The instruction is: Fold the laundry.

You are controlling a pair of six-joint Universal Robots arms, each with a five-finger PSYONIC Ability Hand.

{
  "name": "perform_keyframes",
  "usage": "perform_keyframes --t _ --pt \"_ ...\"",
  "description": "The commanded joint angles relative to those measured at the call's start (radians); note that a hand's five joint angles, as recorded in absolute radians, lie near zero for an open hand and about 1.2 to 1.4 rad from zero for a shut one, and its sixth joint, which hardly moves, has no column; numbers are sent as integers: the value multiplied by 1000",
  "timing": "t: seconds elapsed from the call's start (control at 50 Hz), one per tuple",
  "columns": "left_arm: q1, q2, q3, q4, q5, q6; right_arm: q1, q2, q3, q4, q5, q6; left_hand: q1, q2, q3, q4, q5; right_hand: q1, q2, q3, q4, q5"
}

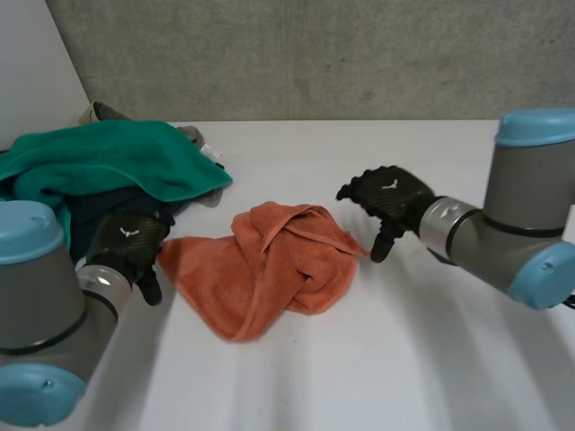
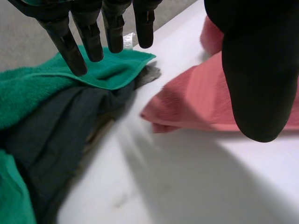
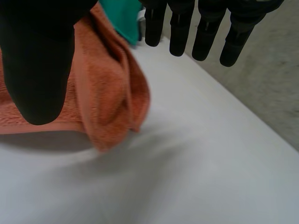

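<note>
Table (image 1: 404, 350), orange towel (image 1: 269, 265) — dark garment (image 2: 56, 130) under green towel (image 2: 117, 67)

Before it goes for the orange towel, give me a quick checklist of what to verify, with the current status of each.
1. Left hand free: ok, fingers straight, holding nothing.
2. Right hand free: ok, fingers straight, holding nothing.
3. Orange towel spread flat: not ok, it lies crumpled and doubled over itself.
4. Orange towel apart from the green towel and dark garment: ok, bare table shows between them.
5. A towel corner near each hand: cannot tell; one corner lies beside the left hand, but the side by the right hand is bunched.
</note>
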Motion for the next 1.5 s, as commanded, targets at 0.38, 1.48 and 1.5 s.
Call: perform_keyframes --t 0.38,1.48,1.5 --pt "181 -308 185 59 368 304 67 159 -70 -103 28 53 246 241 250 243 258 310 321 304 304 295" --pt "158 91 395 40 300 -164 -75 -194 -99 -129 94 -186 1156 1151 1160 1153 1168 1063 1074 1058 1057 1048" --pt "171 123 401 1 300 -173 -89 -214 -88 -119 94 -207 1156 1151 1160 1153 1168 1063 1074 1058 1057 1048"
